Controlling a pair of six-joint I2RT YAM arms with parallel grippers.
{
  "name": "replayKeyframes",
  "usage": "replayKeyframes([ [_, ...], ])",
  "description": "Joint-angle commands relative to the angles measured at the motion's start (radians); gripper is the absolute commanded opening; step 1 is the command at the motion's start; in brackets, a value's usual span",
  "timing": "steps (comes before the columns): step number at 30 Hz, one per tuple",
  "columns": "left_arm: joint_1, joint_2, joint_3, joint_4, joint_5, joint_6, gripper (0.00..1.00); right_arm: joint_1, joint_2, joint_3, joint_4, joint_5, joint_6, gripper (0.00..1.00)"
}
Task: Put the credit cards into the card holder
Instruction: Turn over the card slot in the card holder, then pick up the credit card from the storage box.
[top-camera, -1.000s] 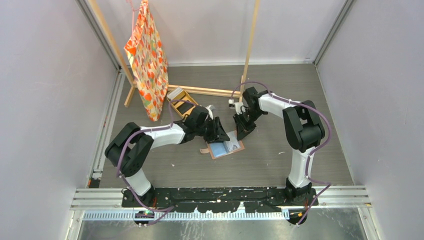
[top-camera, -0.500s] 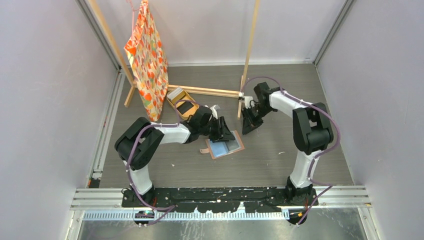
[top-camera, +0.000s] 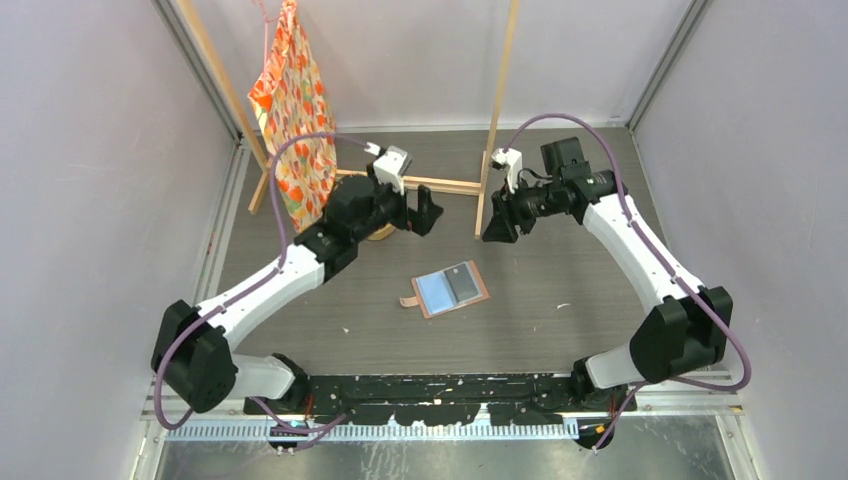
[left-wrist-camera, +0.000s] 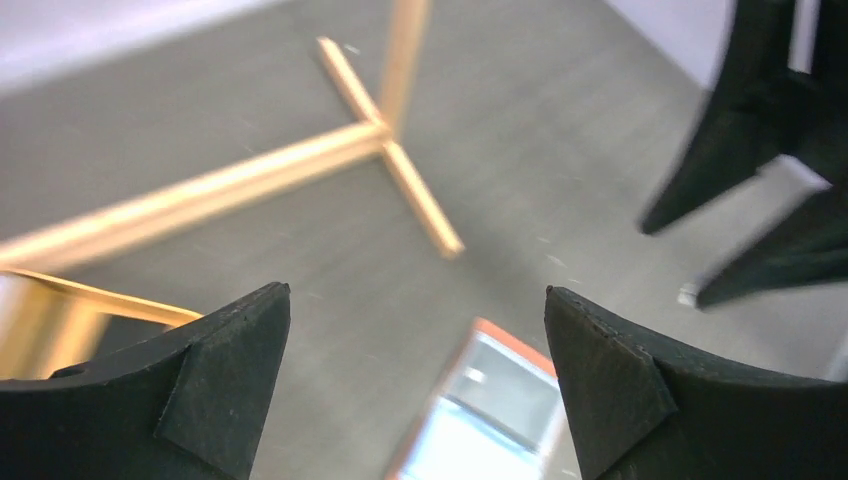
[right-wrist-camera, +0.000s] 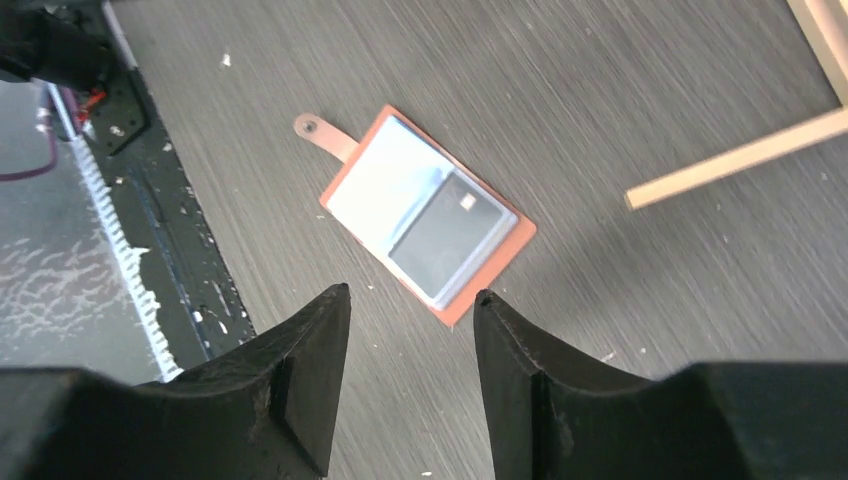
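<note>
Right wrist: open card holder (right-wrist-camera: 425, 215) lies beyond the spread right claw (right-wrist-camera: 410, 295).

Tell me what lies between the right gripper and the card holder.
Nothing: only bare table lies between the right gripper and the card holder, as the top view shows.

The card holder (right-wrist-camera: 485, 266) is salmon-brown, with a pale blue pocket (right-wrist-camera: 385, 185) and a dark grey card (right-wrist-camera: 450, 238). The desk (right-wrist-camera: 650, 300) is grey and finely streaked. The hanging cloth (top-camera: 295, 110) is orange with red and pale blotches.
</note>
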Motion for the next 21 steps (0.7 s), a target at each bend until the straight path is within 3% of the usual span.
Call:
replayKeyframes([
  [1,0.062,0.079,0.230,-0.289,-0.167,0.438,1.00,0.003,0.105,0.152,-0.138,-0.123,-0.112,0.54],
  [5,0.083,0.237,0.502,-0.556,-0.273,0.583,1.00,0.003,0.121,0.131,-0.207,-0.103,-0.249,0.55],
  [11,0.156,0.572,0.994,-0.963,-0.254,0.642,1.00,-0.082,0.173,0.124,-0.307,-0.146,-0.362,0.54],
  [18,0.192,0.859,1.334,-1.146,-0.280,0.668,0.99,-0.168,0.217,0.108,-0.328,-0.137,-0.395,0.53],
  [21,0.201,0.883,1.315,-1.142,-0.308,0.675,0.95,-0.210,0.229,0.101,-0.329,-0.150,-0.403,0.53],
])
